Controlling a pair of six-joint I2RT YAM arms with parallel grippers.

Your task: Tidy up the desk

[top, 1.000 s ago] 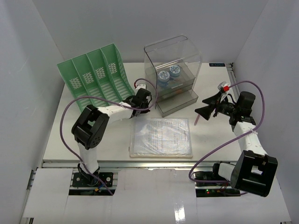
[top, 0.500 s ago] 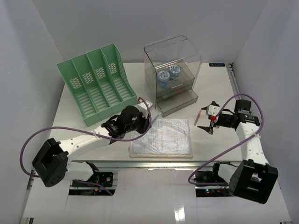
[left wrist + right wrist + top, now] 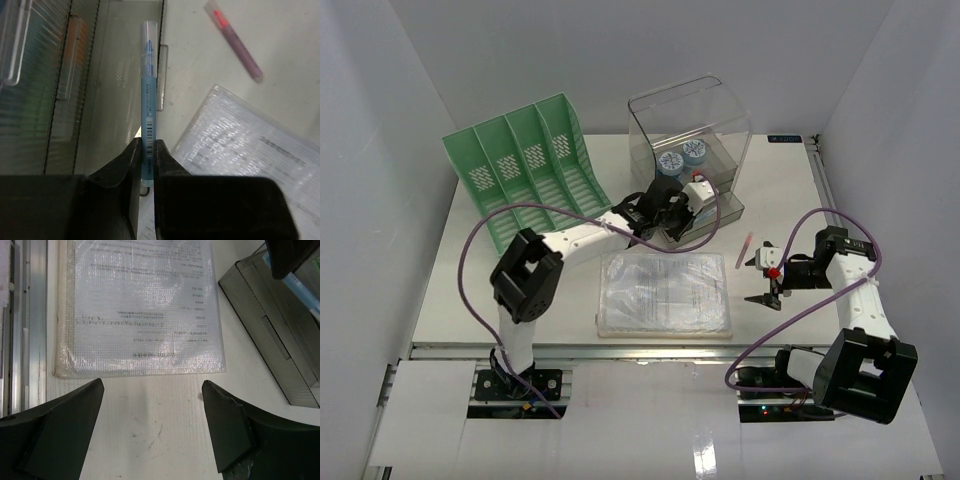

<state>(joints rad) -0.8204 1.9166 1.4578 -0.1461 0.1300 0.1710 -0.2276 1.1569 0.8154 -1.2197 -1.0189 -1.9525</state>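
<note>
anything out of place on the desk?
A pink pen lies loose on the desk right of the drawer box, near the open right gripper. The document sleeve lies flat, unfiled. The left gripper holds a blue pen. Nothing spilled.

Green rack, clear box, blue pen
</note>
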